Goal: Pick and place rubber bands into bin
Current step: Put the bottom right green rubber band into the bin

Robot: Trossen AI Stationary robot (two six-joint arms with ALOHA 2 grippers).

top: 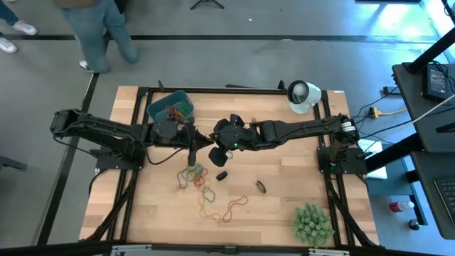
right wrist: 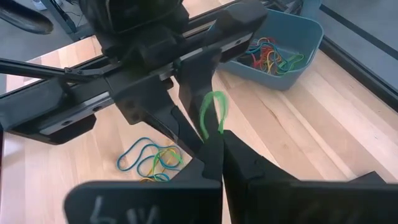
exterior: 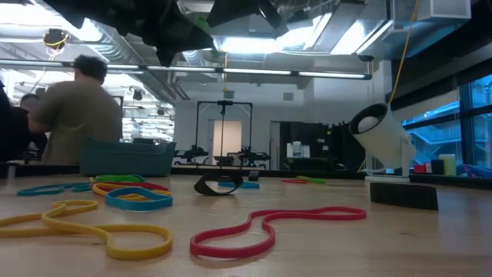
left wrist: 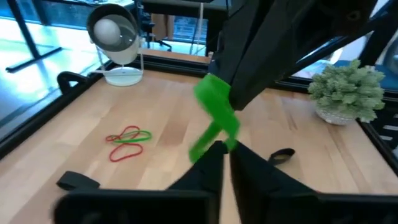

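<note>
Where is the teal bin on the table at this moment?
In the high view, the teal bin sits at the table's far left side, just beyond the left gripper; it already holds several rubber bands.

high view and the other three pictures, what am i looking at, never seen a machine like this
It is a robot with two dark arms working at a wooden table. The high view looks straight down. The low view sits at table-top height. The other two pictures come from a camera on each wrist. The left hand and the right hand meet mid-table, and both look pinched shut on one green rubber band. More loose rubber bands lie on the wood, and some sit in the blue bin. A white cup-like object and a spiky green plant ball stand off to the side.
</note>
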